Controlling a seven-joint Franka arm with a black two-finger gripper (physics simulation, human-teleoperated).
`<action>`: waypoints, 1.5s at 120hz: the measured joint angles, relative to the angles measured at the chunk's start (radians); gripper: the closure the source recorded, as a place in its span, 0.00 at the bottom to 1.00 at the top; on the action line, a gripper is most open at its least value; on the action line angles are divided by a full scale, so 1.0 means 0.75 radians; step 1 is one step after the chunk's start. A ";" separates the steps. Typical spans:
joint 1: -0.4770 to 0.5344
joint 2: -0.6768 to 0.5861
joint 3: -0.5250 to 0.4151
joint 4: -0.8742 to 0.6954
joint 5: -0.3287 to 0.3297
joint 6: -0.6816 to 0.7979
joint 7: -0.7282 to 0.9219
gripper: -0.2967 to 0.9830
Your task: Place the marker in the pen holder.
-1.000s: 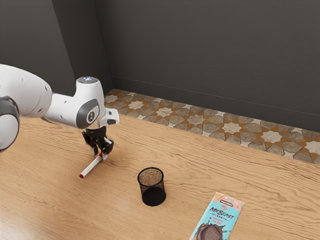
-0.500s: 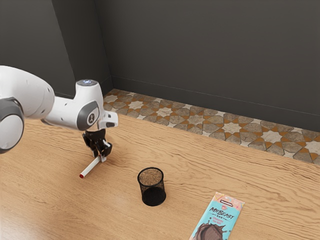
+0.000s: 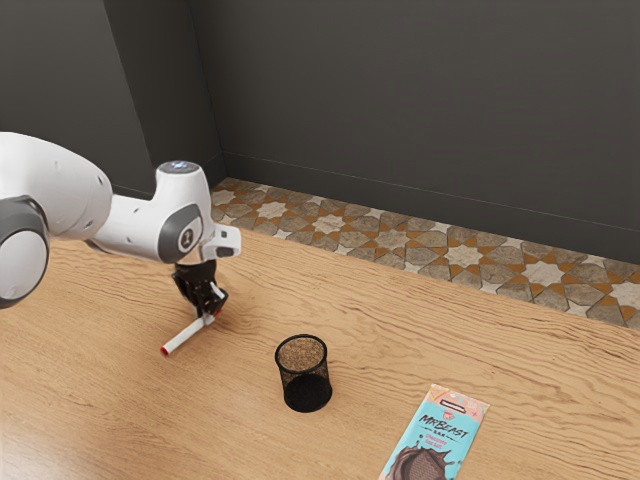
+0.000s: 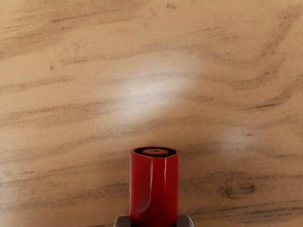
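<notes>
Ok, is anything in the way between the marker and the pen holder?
Nothing visible stands between them. The end effector is shut on the marker, and the pen holder stands upright near the exterior view's middle. The chocolate bar lies beyond the holder, outside that path.

Exterior view: a plain dark grey wall (image 3: 400, 100) is standing along the far side, meeting a projecting wall section (image 3: 60, 90) at left. A dark skirting board (image 3: 430, 207) is running along the wall's foot. Below it, a patterned tile floor (image 3: 465, 255) is showing pale stars among grey-brown and rust-orange pieces. A light-brown wooden table (image 3: 530, 360) is filling the near part, its far edge slanting nearer toward the right. Grain is streaking the top. Light is paling its near left corner; in the wrist view, a soft whitish sheen (image 4: 156, 87) is lying on the wood.
</notes>
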 joint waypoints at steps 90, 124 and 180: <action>-0.544 -0.407 -0.025 -0.044 0.118 0.135 -0.191 0.85; -0.574 -0.355 -0.026 -0.120 0.112 0.306 -0.274 0.85; -0.627 -0.502 -0.022 -0.341 0.090 0.720 -0.297 0.82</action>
